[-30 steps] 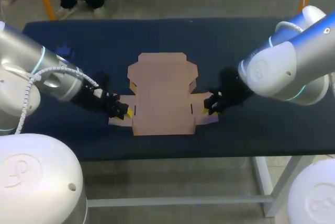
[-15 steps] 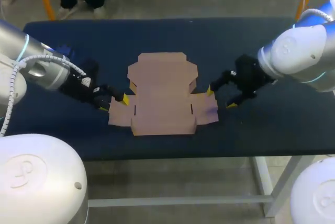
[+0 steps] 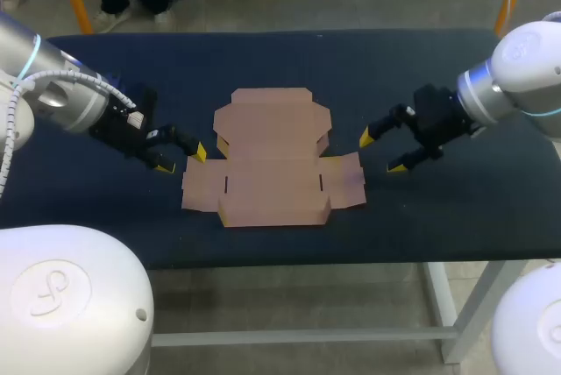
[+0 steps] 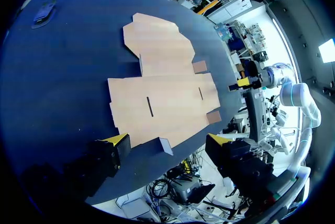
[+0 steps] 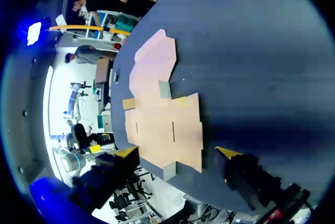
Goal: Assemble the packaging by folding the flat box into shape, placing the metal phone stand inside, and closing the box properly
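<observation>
The flat brown cardboard box [image 3: 272,160] lies unfolded in the middle of the dark blue table, its side flaps spread out. My left gripper [image 3: 183,159] is open just off the box's left flap, touching nothing. My right gripper [image 3: 381,152] is open a little off the right flap, also holding nothing. In the left wrist view the box [image 4: 162,98] lies ahead of the open gripper [image 4: 167,140]. In the right wrist view the box [image 5: 162,114] lies ahead of the open gripper [image 5: 177,153]. A small dark flat object [image 4: 44,10], possibly the phone stand, rests near the table's far left corner.
The table [image 3: 394,68] has bare blue surface behind the box and to its right. Its front edge [image 3: 351,257] runs close below the box. My left arm [image 3: 53,103] covers the far left part of the table.
Both grippers have opened, let go of the box's side flaps and drawn back outward, the left to the left, the right to the right and up. The box lies flat.
</observation>
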Controlling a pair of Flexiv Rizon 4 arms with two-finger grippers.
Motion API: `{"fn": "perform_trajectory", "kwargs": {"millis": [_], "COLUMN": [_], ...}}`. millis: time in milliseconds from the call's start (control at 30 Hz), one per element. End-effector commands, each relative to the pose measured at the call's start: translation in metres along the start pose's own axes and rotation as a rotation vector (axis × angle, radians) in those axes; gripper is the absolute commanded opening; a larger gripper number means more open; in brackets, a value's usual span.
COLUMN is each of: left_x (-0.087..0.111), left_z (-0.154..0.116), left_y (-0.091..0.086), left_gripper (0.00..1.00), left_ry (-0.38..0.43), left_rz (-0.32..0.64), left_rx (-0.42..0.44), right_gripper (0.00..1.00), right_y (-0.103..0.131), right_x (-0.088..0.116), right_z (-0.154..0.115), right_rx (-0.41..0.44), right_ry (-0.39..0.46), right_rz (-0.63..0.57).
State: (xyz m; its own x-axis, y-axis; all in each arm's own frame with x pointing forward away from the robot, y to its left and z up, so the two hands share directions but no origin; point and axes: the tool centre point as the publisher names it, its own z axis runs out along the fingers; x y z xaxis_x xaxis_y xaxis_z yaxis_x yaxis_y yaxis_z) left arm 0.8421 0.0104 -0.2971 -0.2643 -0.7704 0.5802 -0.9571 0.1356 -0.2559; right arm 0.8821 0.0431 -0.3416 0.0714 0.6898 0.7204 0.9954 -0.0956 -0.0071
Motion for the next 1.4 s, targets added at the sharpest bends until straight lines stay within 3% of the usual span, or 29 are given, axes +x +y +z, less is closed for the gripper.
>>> {"fn": "perform_trajectory", "kwargs": {"millis": [33, 233, 333, 567, 1100, 1400], "left_x": [0.000, 0.000, -0.001, 0.002, 0.003, -0.010], "left_z": [0.000, 0.000, -0.005, -0.012, -0.009, -0.015], "left_y": [-0.001, -0.001, -0.005, -0.014, -0.054, -0.078], "left_gripper": [1.00, 1.00, 1.00, 1.00, 1.00, 1.00], "left_ry": [-0.003, -0.003, 0.049, 0.079, 0.138, 0.136], "left_rz": [-0.001, -0.001, 0.030, 0.065, 0.097, 0.090], "left_rx": [-0.004, -0.004, -0.013, -0.026, -0.062, -0.065], "right_gripper": [1.00, 1.00, 1.00, 1.00, 1.00, 1.00], "right_y": [0.003, 0.003, 0.003, 0.024, 0.066, 0.067], "right_x": [-0.003, -0.003, -0.003, 0.003, 0.012, 0.013], "right_z": [-0.002, -0.002, -0.002, -0.001, 0.016, 0.017], "right_rx": [0.035, 0.035, 0.035, 0.039, -0.063, -0.059], "right_ry": [0.197, 0.197, 0.197, 0.198, 0.166, 0.169], "right_rz": [-0.002, -0.002, -0.002, -0.095, -0.260, -0.260]}}
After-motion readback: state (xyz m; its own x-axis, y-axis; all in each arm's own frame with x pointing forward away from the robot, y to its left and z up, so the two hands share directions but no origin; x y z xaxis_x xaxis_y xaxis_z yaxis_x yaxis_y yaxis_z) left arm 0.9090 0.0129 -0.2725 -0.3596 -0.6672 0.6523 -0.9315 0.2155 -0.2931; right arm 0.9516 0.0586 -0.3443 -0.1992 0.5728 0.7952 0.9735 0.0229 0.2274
